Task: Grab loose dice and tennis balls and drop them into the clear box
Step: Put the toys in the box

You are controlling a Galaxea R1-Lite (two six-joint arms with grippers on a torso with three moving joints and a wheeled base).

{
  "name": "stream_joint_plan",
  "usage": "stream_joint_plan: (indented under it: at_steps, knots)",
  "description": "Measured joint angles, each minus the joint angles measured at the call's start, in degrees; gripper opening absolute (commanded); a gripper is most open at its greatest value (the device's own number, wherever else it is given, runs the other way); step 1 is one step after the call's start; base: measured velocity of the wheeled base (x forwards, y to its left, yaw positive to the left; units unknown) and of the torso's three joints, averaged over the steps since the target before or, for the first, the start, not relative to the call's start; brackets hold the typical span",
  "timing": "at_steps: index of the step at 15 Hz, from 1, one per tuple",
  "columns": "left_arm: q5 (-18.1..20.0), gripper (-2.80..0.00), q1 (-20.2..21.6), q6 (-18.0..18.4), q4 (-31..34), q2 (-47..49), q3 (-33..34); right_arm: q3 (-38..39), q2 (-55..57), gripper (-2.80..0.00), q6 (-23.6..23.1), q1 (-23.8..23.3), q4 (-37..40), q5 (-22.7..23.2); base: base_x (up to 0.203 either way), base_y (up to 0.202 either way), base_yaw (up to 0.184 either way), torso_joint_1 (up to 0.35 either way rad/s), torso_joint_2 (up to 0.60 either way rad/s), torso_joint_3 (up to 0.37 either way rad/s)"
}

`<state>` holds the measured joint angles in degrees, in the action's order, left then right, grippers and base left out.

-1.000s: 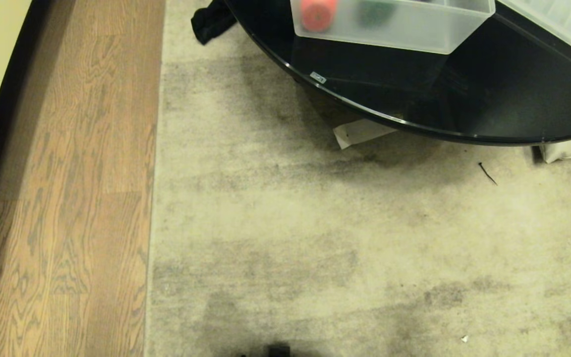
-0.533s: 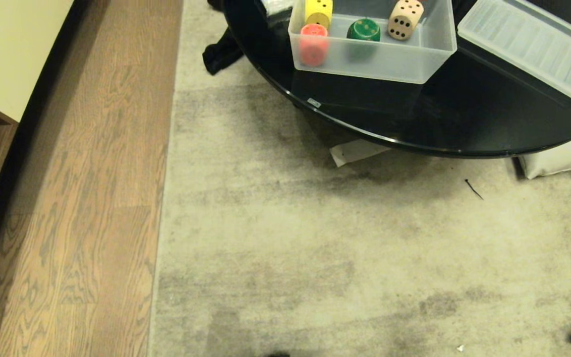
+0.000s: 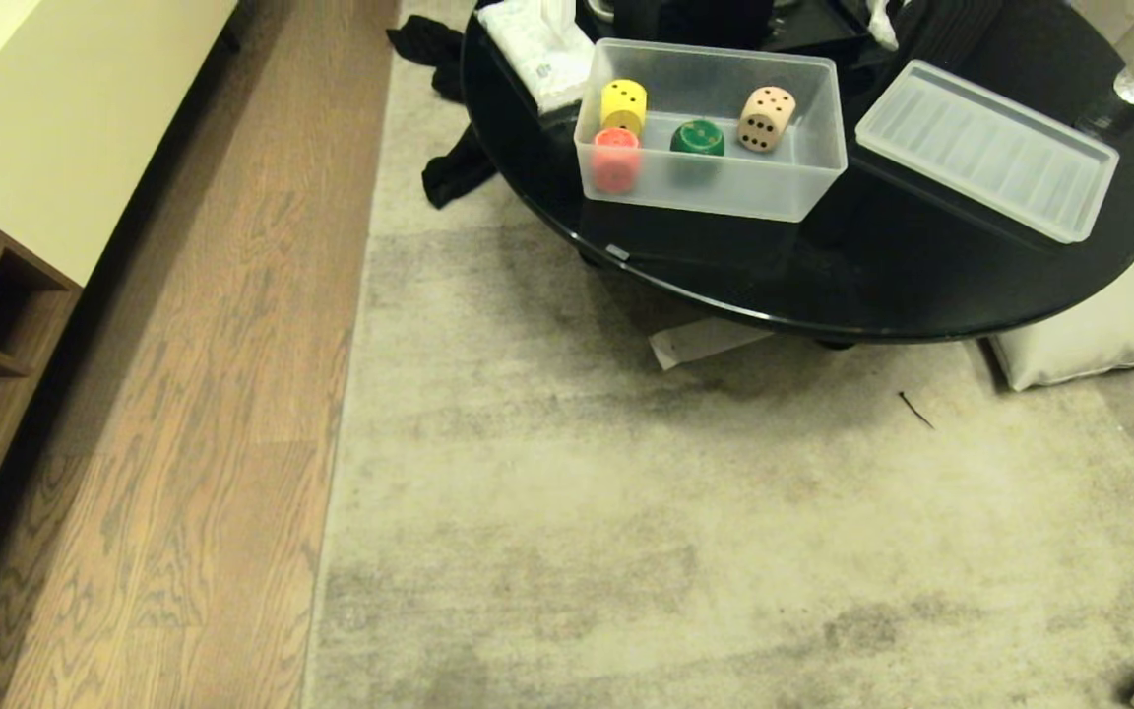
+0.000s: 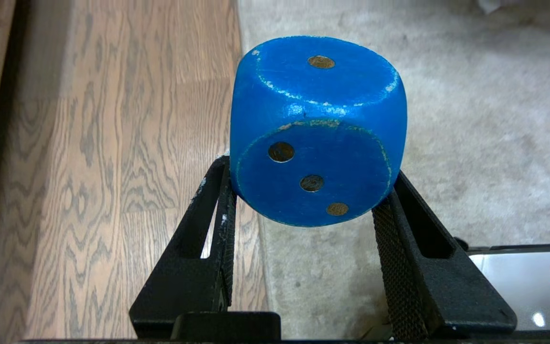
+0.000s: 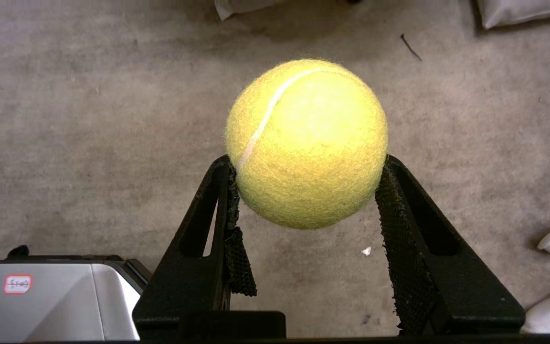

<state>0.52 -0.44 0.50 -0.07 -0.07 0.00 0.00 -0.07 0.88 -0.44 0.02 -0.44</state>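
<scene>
You have a wide stretch of bare rug (image 3: 685, 532) before the round black tabletop (image 3: 921, 286), wood floor (image 3: 203, 394) on your left; the clear box (image 3: 715, 192) sits near the tabletop's front edge, holding yellow, red-orange, green and beige dice (image 3: 695, 138); its lid (image 3: 985, 148) lies just beside it; left gripper (image 4: 303, 191) fingers clamp the blue die (image 4: 318, 129); right gripper (image 5: 306, 186) fingers clamp a tennis ball (image 5: 306, 143), both above the floor.
</scene>
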Motion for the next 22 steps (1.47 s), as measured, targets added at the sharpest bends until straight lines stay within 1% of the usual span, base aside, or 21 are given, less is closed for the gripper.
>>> stream_joint_plan:
  at_steps: [22]
  knots:
    - [-0.01, -2.80, 0.00, -0.34, 0.02, 0.00, 0.00, 0.00, 0.00, -2.80, 0.00, 0.00, 0.00, 0.02, 0.000, 0.000, 0.000, 0.002, 0.00, 0.203]
